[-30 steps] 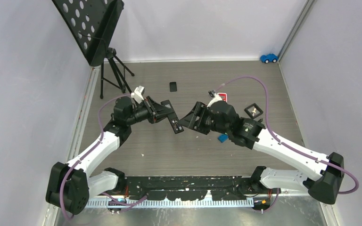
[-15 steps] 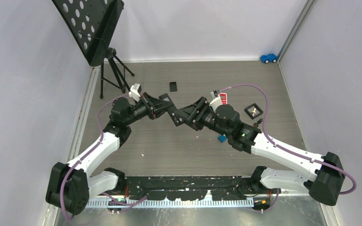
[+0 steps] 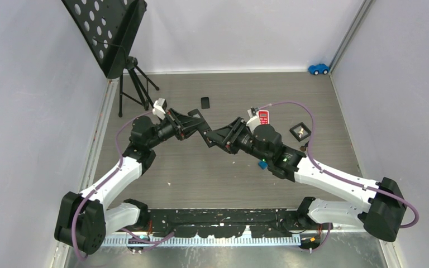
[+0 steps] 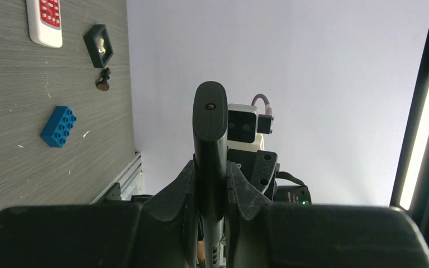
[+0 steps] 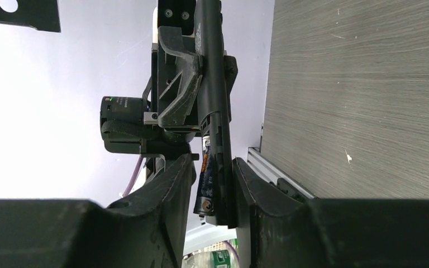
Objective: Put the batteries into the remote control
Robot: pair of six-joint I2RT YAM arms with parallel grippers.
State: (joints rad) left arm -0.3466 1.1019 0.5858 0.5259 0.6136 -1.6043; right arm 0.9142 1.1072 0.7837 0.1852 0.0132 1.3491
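- Both arms have swung away from their bases since the earlier frame, and the right pincer has pushed in toward the left one while its fingers narrowed.
- Left pincer: clenched on the black remote control, gripping its broad faces and holding it clear of the worktop.
- Right pincer: its fingers straddle the free end of the remote control, with a battery between one finger and the remote's open back. They stand close on both sides, but I cannot tell whether they are pressing yet.
- The battery lies lengthwise against the compartment. Whether it is fully seated cannot be read from the right wrist view.
- Progress, as a judgement: the job looks to be in mid-insertion of one cell. Pressing it home seems to be the step in hand.
- On the worktop, a small dark piece with a brown base lies just beside a small black square frame. It may be a chess piece.
- A small black piece lies well apart, farther back. If it is the cover, fitting it is also left to do.
- A blue block and a red-and-white remote lie untouched.
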